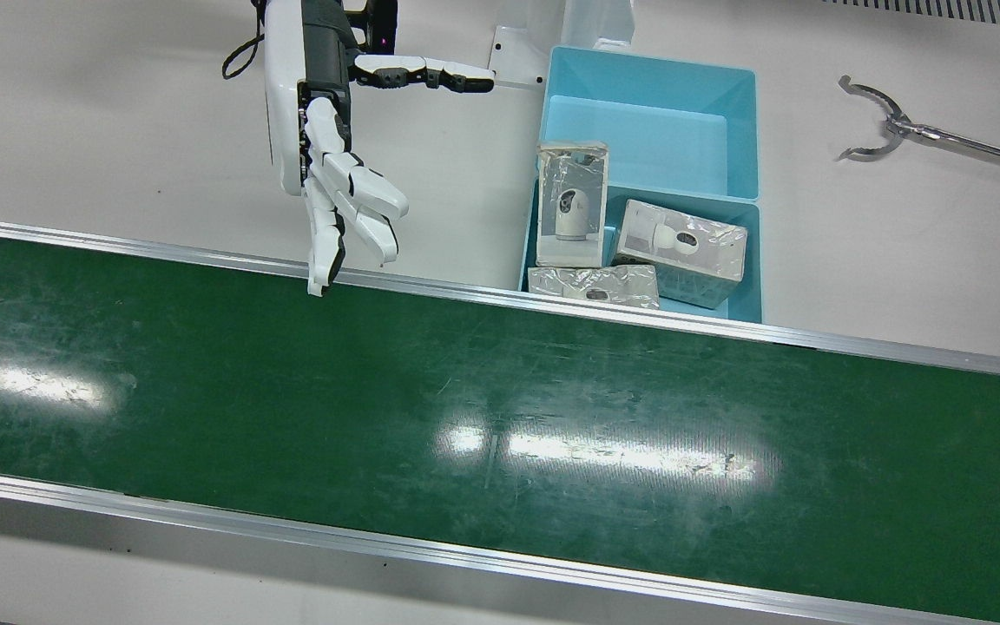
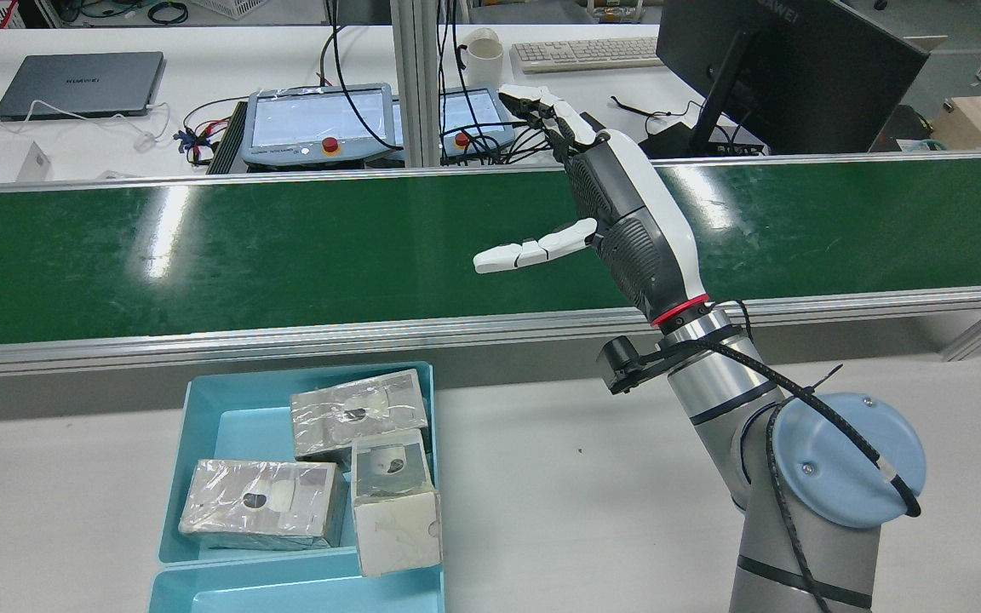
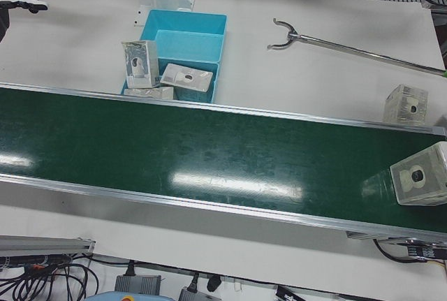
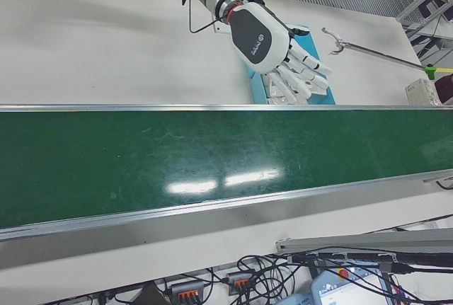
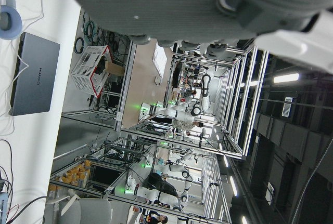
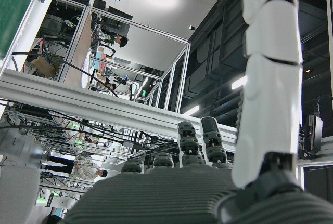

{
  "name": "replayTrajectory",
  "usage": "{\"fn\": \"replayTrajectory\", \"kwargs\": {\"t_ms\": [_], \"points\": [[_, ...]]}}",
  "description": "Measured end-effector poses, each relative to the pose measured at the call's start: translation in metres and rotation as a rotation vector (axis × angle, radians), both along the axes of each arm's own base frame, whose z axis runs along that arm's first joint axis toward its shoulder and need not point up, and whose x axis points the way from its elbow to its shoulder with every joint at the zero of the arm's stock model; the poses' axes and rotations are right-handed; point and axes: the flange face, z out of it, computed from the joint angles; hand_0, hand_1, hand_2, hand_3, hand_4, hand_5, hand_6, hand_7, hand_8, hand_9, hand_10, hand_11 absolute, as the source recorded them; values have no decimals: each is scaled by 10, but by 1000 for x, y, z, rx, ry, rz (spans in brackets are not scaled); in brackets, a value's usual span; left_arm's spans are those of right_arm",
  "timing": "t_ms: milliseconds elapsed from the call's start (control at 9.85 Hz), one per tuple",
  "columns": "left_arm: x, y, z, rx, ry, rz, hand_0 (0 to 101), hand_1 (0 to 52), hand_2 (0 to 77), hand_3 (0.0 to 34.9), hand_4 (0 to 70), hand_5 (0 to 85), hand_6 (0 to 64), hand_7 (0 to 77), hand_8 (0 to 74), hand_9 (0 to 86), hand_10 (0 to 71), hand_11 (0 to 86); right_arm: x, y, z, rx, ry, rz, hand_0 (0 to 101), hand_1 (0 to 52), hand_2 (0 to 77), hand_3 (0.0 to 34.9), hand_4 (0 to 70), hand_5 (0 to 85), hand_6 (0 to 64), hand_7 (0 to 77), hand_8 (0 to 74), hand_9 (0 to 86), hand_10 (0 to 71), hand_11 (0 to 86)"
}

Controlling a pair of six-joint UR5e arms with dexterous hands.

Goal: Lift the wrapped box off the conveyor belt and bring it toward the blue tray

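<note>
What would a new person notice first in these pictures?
Probably the wide green conveyor belt across the station, with the open right hand above its robot-side edge, fingers spread, holding nothing. Next, the blue tray beside the belt, holding three wrapped boxes; another wrapped box rides the belt's far end.

Green conveyor belt [image 1: 500,434], blue tray [image 1: 739,130], silvery wrapped box [image 3: 421,174]

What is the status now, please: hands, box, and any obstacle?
Right hand open, empty, at the belt's edge. Left hand: only a sliver in its own camera. Wrapped box far down the belt. Path clear.
</note>
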Motion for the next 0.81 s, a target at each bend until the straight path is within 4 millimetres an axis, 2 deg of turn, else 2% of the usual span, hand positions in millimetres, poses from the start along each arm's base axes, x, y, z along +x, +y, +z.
{"fn": "replayTrajectory", "kwargs": {"t_ms": [508,812], "points": [[0,0,0,0,0,0,0,0,5,0,0,11,0,0,5,0,5,5,8,-7,15,-19,-5,2,475,136,109,34,22,224,38,49,11,11,5,16],[0,0,0,0,0,0,0,0,5,0,0,11,0,0,5,0,5,5,10,-8,23,-28,-10,-4,476,136,109,34,22,224,38,33,27,11,5,16]]}}
